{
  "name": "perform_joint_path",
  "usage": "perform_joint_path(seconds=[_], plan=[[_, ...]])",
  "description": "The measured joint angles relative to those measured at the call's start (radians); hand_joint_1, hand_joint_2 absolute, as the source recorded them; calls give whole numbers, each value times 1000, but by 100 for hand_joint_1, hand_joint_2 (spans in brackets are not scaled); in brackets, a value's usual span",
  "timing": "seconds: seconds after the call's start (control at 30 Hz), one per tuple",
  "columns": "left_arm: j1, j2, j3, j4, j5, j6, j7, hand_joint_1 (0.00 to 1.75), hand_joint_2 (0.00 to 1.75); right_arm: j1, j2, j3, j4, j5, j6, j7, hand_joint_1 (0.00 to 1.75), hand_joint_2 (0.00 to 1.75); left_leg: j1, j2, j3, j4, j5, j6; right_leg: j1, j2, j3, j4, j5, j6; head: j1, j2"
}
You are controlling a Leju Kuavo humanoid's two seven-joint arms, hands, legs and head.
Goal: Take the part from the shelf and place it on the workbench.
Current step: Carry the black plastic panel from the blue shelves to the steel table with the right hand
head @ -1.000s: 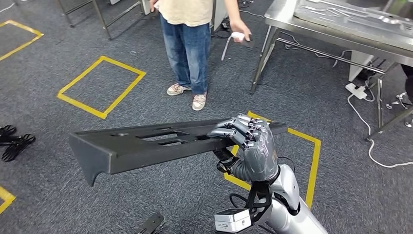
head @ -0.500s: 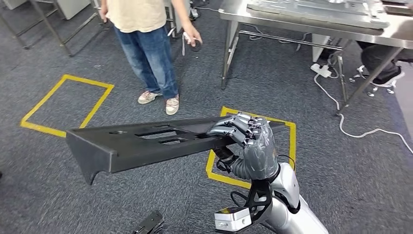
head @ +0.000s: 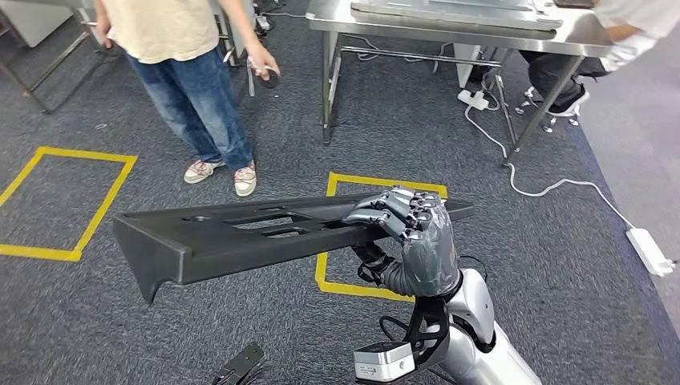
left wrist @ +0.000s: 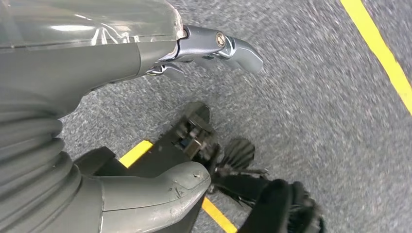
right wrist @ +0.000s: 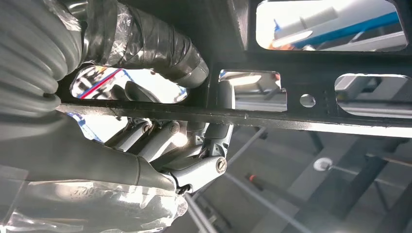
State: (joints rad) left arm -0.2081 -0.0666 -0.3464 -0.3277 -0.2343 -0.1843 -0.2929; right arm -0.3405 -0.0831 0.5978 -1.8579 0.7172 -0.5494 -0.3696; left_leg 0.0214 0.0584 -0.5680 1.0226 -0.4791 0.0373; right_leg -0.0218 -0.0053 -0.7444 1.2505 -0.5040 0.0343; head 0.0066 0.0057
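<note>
The right robot hand (head: 409,233) was clamped on the long black slotted part (head: 240,237), held level above the carpet, so the pick-up looked done; the steel surface (head: 449,24) stood well apart ahead, so carrying and setting down remained; the left robot hand (left wrist: 145,116) hung with fingers apart, holding nothing.
</note>
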Motion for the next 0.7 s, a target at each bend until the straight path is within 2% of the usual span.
perform_joint_path(seconds=[0.07, 0.13, 0.2, 0.23, 0.3, 0.37, 0.4, 0.43, 0.47, 0.5, 0.57, 0.6, 0.63, 0.7], plan=[[-1, 0, 0, 0, 0, 0, -1, 0, 175, -1, 0, 0, 0, -1, -1, 0, 175, 175, -3, 20, 10, 0, -9, -10, 5, -40, 72, -137, 52, -4, 0, 0], [-2, 0, 0, 0, 0, 0, -3, 0, 175, -1, 0, 0, 0, -5, -2, -1, 175, 175, -8, 38, 16, 0, -16, -23, 14, -64, 106, -208, 66, -15, 0, 0], [-4, 0, 0, 0, -1, 1, -4, 0, 175, -1, 0, 0, 0, -9, -3, -2, 175, 175, -10, 56, 22, -2, -20, -34, 18, -43, 104, -209, 65, -28, -1, 0], [-5, 0, 0, 0, -2, 2, -3, 0, 175, -1, 0, 0, 0, -10, -3, -2, 175, 175, -7, 56, 24, 1, -26, -40, 18, -32, 105, -211, 65, -34, -1, 0], [-8, 0, 0, 0, -4, 5, -3, 0, 175, -3, 0, 0, -1, -12, -3, -4, 175, 175, -2, 18, 9, 45, -58, -47, 16, -11, 110, -215, 66, -47, -1, 0], [-6, 0, 0, 0, -5, 7, -1, 0, 175, -5, 1, 0, -1, -13, -4, -6, 175, 175, -2, -33, -52, 167, -119, -45, 16, 11, 112, -216, 66, -56, -1, 0], [-4, 0, 0, 0, -5, 7, 0, 0, 175, -4, 1, 0, 0, -13, -3, -6, 175, 175, -2, -43, -89, 235, -143, -44, 18, 24, 112, -216, 66, -59, -1, 0], [-2, 0, -1, 0, -6, 7, 0, 0, 175, -4, 1, 0, 1, -13, -3, -6, 175, 175, -3, -49, -119, 285, -153, -42, 21, 39, 112, -215, 66, -60, -1, 0], [-1, 0, -1, 0, -6, 7, 1, 0, 175, -4, 1, 1, 2, -13, -3, -6, 175, 175, -4, -52, -134, 300, -143, -39, 24, 50, 112, -214, 66, -62, -1, 0], [-1, 1, -1, 0, -6, 7, 1, 0, 175, -4, 1, 1, 3, -13, -3, -6, 175, 175, -6, -53, -129, 274, -112, -34, 26, 61, 113, -212, 65, -63, -1, 0], [-5, 2, -1, 0, -3, 7, 7, 0, 175, -3, 1, 1, 3, -12, -5, -7, 175, 175, -11, -61, -80, 145, -33, -19, 28, 75, 116, -209, 62, -64, -1, 0], [-7, 3, -1, 0, -1, 7, 13, 0, 175, -4, 1, 1, 4, -12, -6, -7, 175, 175, -14, -68, -54, 81, -5, -13, 29, 82, 115, -207, 61, -62, -1, 0], [-9, 3, -1, 0, 0, 6, 21, 0, 175, -4, 1, 1, 4, -10, -8, -8, 175, 175, -17, -75, -38, 40, 8, -8, 28, 85, 113, -206, 61, -57, -1, 0], [-11, 3, -1, 0, 3, 6, 34, 0, 175, -3, 1, 1, 5, -4, -10, -8, 175, 175, -22, -80, -32, 17, 11, -3, 25, 89, 109, -208, 64, -46, -1, 0]])
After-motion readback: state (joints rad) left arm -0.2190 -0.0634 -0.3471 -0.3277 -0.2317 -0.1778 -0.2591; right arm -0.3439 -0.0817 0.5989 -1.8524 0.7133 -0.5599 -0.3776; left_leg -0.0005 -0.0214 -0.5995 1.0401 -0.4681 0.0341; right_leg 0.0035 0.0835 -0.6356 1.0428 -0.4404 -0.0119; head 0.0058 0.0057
